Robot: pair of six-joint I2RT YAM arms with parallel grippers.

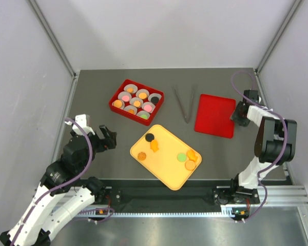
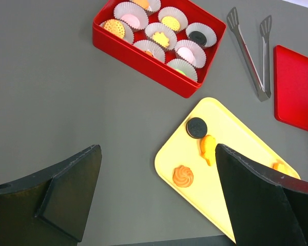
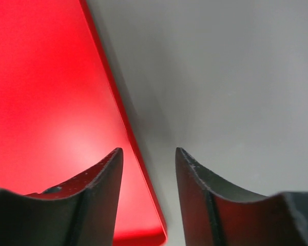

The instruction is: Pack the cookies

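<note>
One orange cookie (image 2: 278, 165) half-hidden by L gripper (image 2: 158, 154).

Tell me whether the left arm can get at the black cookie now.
Probably yes: the open left gripper hangs beside the yellow tray, with nothing standing between it and the black cookie.

We see the right gripper (image 3: 149, 151) at 6 o'clock, its 2 dark fingers (image 3: 87, 200) parted with a narrow gap between the tips. A glossy red panel (image 3: 51, 102) fills the view from 7 to 11 o'clock, and its edge runs from 11 o'clock down into that gap. The grey table (image 3: 236, 92) covers 12 to 5 o'clock. 1 fingertip hangs over red, the other over grey.
</note>
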